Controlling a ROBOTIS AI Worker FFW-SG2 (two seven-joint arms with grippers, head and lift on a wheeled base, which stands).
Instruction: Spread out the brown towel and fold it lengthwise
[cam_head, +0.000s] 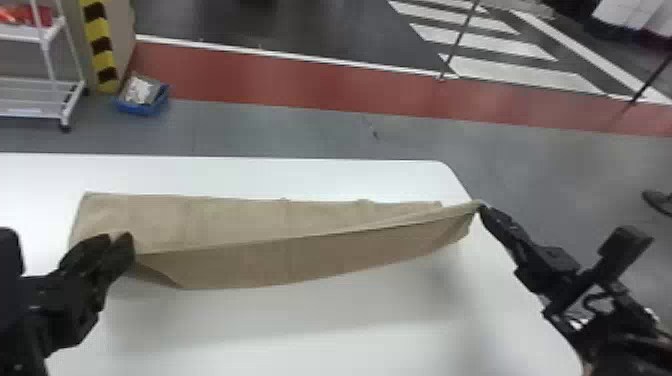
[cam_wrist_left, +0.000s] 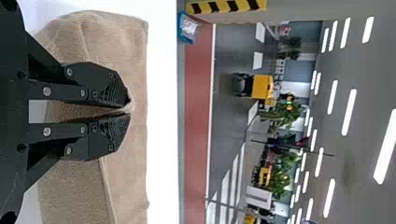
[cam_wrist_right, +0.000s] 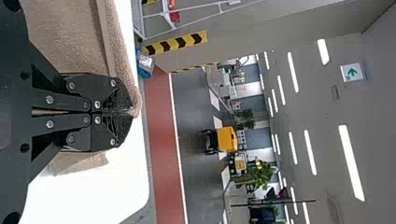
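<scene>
The brown towel (cam_head: 215, 217) is on the white table (cam_head: 300, 340), stretched from the table's left part almost to its right edge. The back part of the towel lies on the table, not far from the table's far edge. The front part is lifted off the table and hangs down like a little curtain. The left gripper (cam_wrist_left: 129, 112) is over the left part of the table, with its fingertips opening to let go of one end of the top edge of that curtain. The right gripper (cam_wrist_right: 127, 112) is by the table's right edge, and its fingers are squeezed together on the other end. I think the right one keeps its hold so its end of the long edge stays up and doesn't drop. The back part probably rests on the table so it won't slide much. To me, the towel looks spread out and the long fold looks about half done. Next, the left gripper should take a new grip on the towel while the right one holds its end; after that, both grippers should carry the edge toward the table's far side together, then lay it down. If one goes faster, the fold could turn out crooked or wrinkly.
</scene>
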